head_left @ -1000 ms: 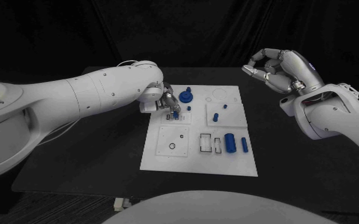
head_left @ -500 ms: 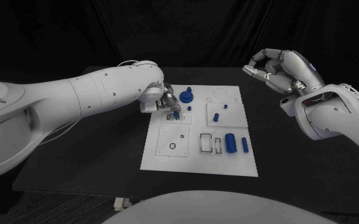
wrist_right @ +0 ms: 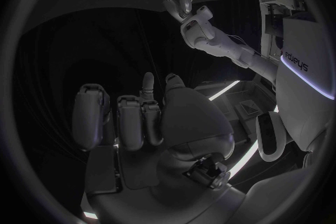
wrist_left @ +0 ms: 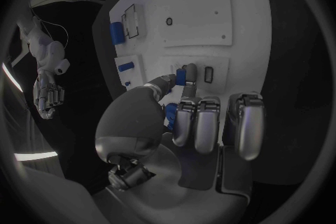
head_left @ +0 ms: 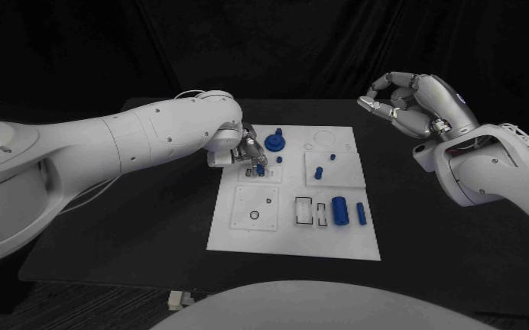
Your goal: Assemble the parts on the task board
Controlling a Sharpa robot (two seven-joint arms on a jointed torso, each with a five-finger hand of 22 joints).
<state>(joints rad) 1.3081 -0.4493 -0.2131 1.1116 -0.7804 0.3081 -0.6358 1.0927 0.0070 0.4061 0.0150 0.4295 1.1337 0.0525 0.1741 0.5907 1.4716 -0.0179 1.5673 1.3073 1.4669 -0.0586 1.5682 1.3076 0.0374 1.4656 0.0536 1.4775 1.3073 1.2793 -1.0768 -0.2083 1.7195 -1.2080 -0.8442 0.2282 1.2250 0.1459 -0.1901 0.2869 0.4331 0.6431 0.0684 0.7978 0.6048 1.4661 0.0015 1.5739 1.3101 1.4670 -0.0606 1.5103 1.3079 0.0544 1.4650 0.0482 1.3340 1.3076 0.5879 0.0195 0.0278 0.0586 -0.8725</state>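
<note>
One small blue part [wrist_left: 181, 77], pinched between thumb and a finger of the left hand [head_left: 237, 149] and held low over the far left corner of the white task board [head_left: 276, 242], apparently for seating in a slot there. Several other blue parts rest on the board, a cylinder [head_left: 339, 211] among them. Right hand [head_left: 410, 102]: raised well clear, fingers curled on nothing, probably waiting.

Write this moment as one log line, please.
left hand: pinching small blue part over task board | right hand: raised, fingers curled, empty
</note>
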